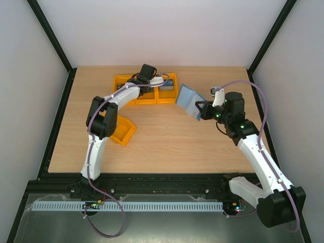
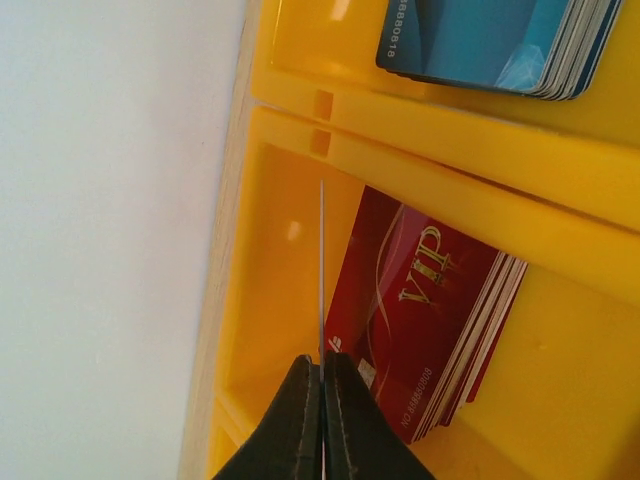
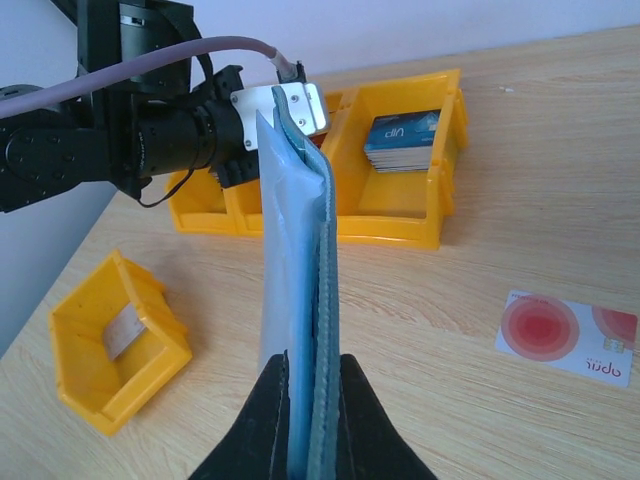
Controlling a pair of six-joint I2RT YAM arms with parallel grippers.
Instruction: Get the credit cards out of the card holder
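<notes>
Pale walls on three sides, wooden counter (image 1: 167,147) below. At far left, upright and turned at an angle near the left arm: a lone orange bin (image 1: 123,132). Further back, a row of orange bins (image 1: 119,80), and over it the left end effector (image 2: 322,365), pinched tight on a thin card (image 2: 322,270) seen edge-on. Hangs above the compartment with a stack of red VIP cards (image 2: 420,300); in the next compartment over, a blue stack (image 2: 480,40). Cannot read the held card's face, so cannot match it to a pile.

To do this step well: lower the card inside the walls before parting the fingers, keep it upright and clear of the divider, then release gently for a flat landing rather than a lean on the rim.

At right, the right end effector (image 3: 305,375), closed narrow on one edge of the teal card holder (image 3: 300,250), held upright off the counter with its free end toward the left arm. Keep that grip steady and level for any further pull. Contents of the pockets hidden from every view.

On the counter at far right, flat and well apart from the holder: a white credit card (image 3: 565,337) with a red round mark.
</notes>
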